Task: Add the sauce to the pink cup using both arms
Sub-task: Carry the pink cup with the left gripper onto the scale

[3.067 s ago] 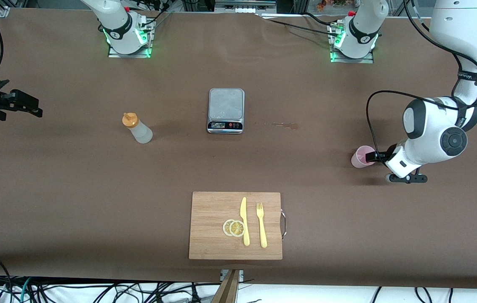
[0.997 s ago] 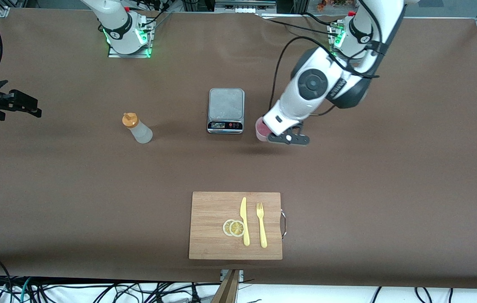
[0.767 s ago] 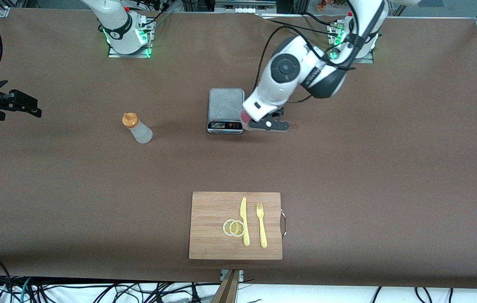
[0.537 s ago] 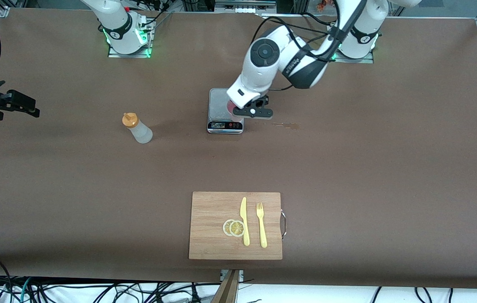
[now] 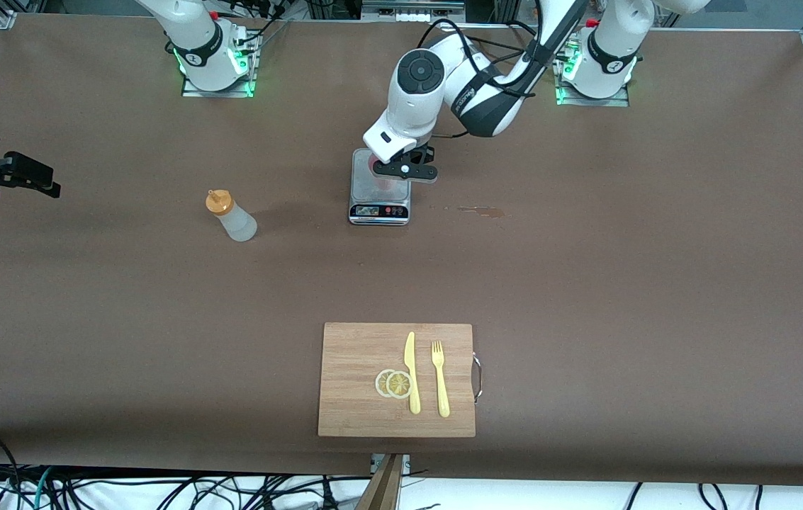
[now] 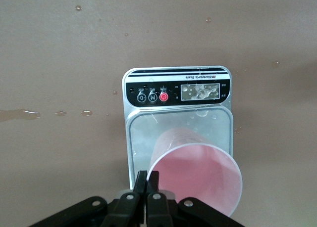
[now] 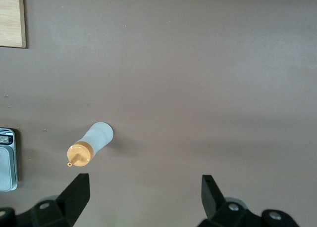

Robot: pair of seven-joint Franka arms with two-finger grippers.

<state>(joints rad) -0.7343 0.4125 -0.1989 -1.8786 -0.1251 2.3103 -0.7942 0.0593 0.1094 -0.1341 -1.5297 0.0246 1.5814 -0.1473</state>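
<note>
Pink cup (image 5: 381,177) hangs over the scale (image 5: 380,185) in my front view, bottle (image 5: 231,216) upright toward the right arm's end; left wrist view — left gripper (image 6: 147,181) pinched shut on the cup's rim over the platform; right wrist view — right gripper (image 7: 143,190) spread wide, waiting over brown table (image 7: 208,73), bottle just ahead.

Even overhead light, soft shadows (all views sharp), little glare
</note>
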